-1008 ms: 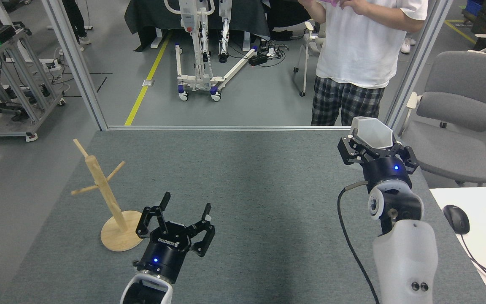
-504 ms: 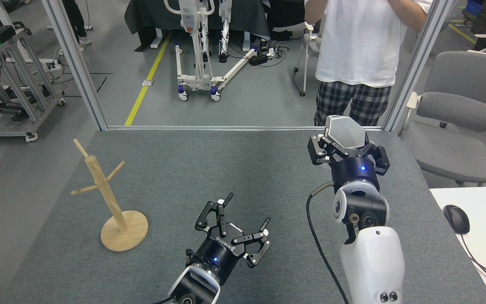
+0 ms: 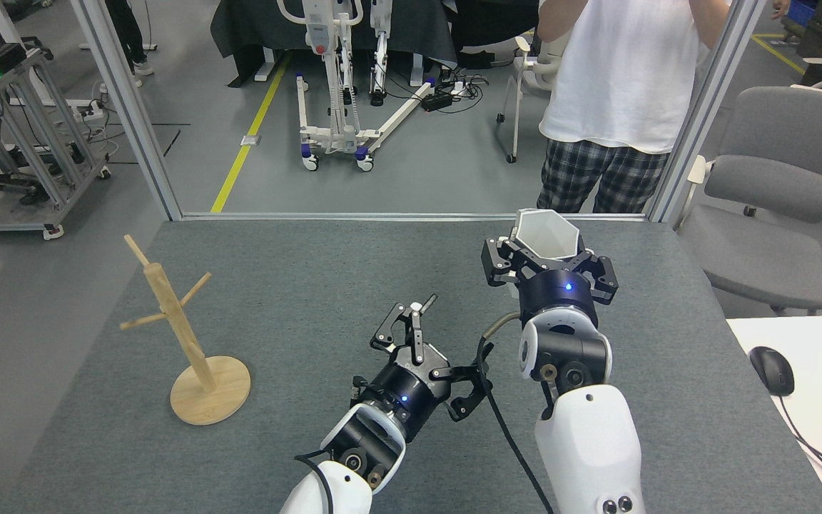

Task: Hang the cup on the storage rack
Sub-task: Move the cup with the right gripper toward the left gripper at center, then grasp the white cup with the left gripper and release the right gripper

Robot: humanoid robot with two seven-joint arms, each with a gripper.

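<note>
Cup-hanging looks to be at the hand-over stage, judging by how the two arms stand at the middle of the table (image 3: 311,271). The storage rack (image 3: 181,332) sits well apart at about nine o'clock from the grippers, a pale wooden post leaning on a round disc base, with short pegs angling up and out; all its pegs are bare. The right gripper (image 3: 548,265) is closed around the cup (image 3: 545,235), holding it upright at about one o'clock from the left gripper (image 3: 447,350), near it but not touching. The left gripper is spread wide and empty, fingers pointing up toward the cup.

To do this step well, I would bring the open left fingers around the cup's body below the rim, leave the tab free, and have the right gripper let go only once the left is firmly closed. The tab with its hole is not visible from here, so its facing cannot be told.

The cup is white, faceted, with a hexagonal rim and a shaded hollow inside; it looks light and rigid, its slanted faces likely slippery.
</note>
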